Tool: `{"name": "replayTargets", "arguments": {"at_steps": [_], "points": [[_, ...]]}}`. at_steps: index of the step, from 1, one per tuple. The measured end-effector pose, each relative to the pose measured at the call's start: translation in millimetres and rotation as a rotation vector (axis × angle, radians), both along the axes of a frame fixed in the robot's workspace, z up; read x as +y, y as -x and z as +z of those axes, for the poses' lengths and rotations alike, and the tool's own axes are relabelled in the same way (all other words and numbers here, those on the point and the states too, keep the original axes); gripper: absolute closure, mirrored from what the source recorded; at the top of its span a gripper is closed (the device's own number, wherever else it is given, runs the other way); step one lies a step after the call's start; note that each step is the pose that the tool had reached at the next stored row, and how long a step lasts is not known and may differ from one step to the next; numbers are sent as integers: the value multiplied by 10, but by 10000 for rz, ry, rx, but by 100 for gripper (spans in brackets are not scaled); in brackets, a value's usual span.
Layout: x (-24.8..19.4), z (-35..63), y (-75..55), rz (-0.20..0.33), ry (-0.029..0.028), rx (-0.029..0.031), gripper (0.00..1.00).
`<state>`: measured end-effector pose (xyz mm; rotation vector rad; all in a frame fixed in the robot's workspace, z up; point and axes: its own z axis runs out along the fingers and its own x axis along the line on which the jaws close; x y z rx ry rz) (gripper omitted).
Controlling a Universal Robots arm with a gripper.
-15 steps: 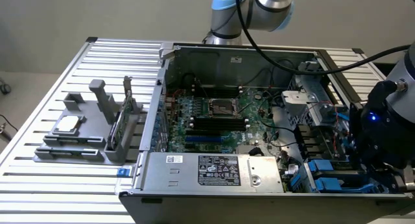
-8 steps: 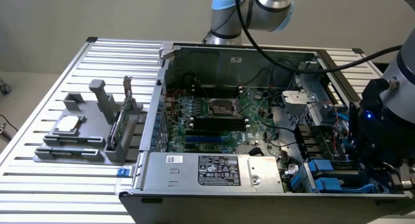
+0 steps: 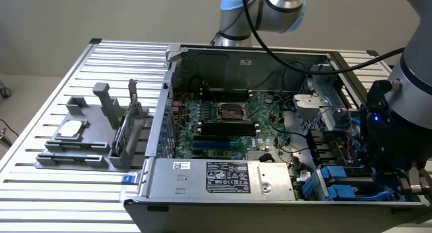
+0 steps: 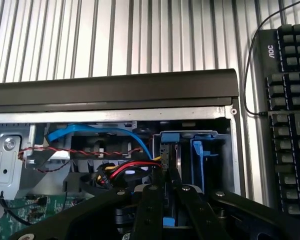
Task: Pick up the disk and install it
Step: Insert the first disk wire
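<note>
My two black fingers (image 4: 150, 210) sit closest to the wrist camera, drawn in to a narrow gap. Between them my gripper (image 4: 171, 181) pinches the disk (image 4: 170, 152), clamped across its thin dimension. I see the disk edge-on: a dark slim edge capped by its blue rail, and another piece of blue showing low in the gap. Its long axis runs straight out from my jaws, in line with the fingers, pointing down into the drive bay (image 4: 225, 150) at the corner of the case. A bare blue bracket (image 4: 200, 150) stands just beside it in the same bay, parallel to it. A blue cable (image 4: 100, 132) and twisted red wires lie across the opening alongside. Beyond the case's dark rim (image 4: 115, 90) are the slatted table and a keyboard (image 4: 290, 125).

In the exterior view, my arm (image 3: 412, 91) reaches down at the exterior view's right, over the case's near corner, where blue carriers (image 3: 337, 176) sit. The grey fixture (image 3: 88, 142) is well apart, on the exterior view's left. How deep the disk sits in the bay I cannot tell.
</note>
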<state>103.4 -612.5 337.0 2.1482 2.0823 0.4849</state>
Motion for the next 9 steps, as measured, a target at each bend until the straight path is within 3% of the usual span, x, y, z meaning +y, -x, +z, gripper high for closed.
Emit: {"name": "replayTargets", "arguments": {"at_steps": [9], "points": [[18,-26,18,-184,-2,-161,84]]}}
